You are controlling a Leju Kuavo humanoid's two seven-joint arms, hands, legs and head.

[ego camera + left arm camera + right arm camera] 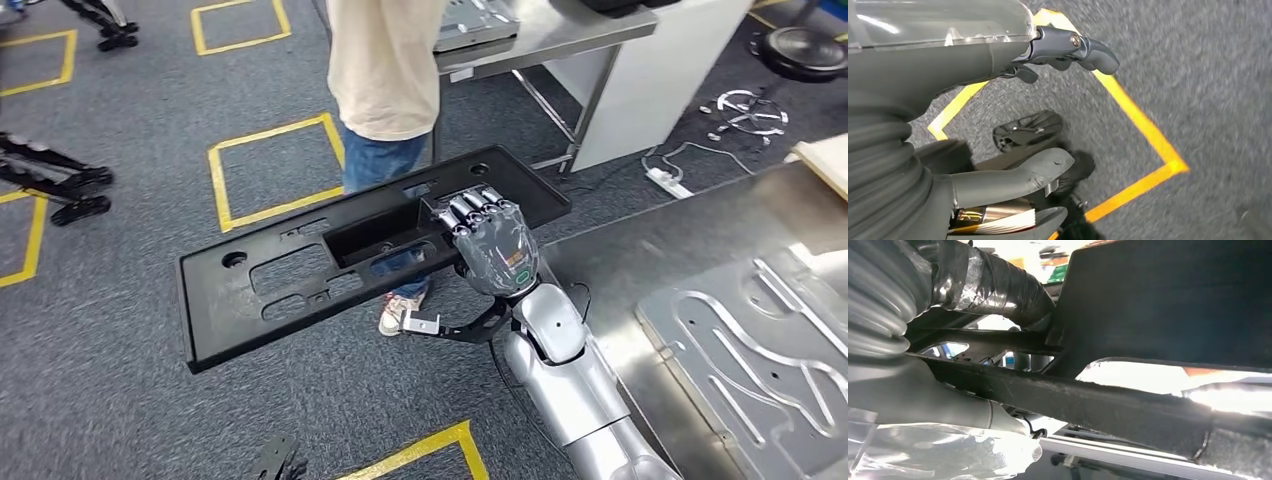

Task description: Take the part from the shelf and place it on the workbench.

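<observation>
Head view first: our right hand (492,245) grips the black part (300,275), a long flat plastic panel with several cut-outs and a deeper rectangular well near its middle. Our fingers (470,210) curl over the panel's rim beside that well, and the thumb side sits under it. The panel is held in the air over the grey carpet (120,330), tilted a little, with its far end toward the person and its near end lower. Its end nearest the workbench (690,240) reaches close to the bench's metal edge but does not rest on it. On the workbench, beside our right forearm, lies a silver plate (760,350) with curved grooves milled into it.

Beyond the panel stands a person (385,70) in a pale shirt and blue jeans, partly hidden behind the part. Behind the person is a metal table (545,35) with a white cabinet side. Yellow taped squares (275,170) mark the carpet past the panel.

From the right wrist view we see the part's (1168,300) dark underside close up, with our thumb (993,282) pressed against it.

From the left wrist view, our left hand (1013,115) hangs over the carpet with its fingers spread and nothing in them, above a yellow tape line (1143,135).
</observation>
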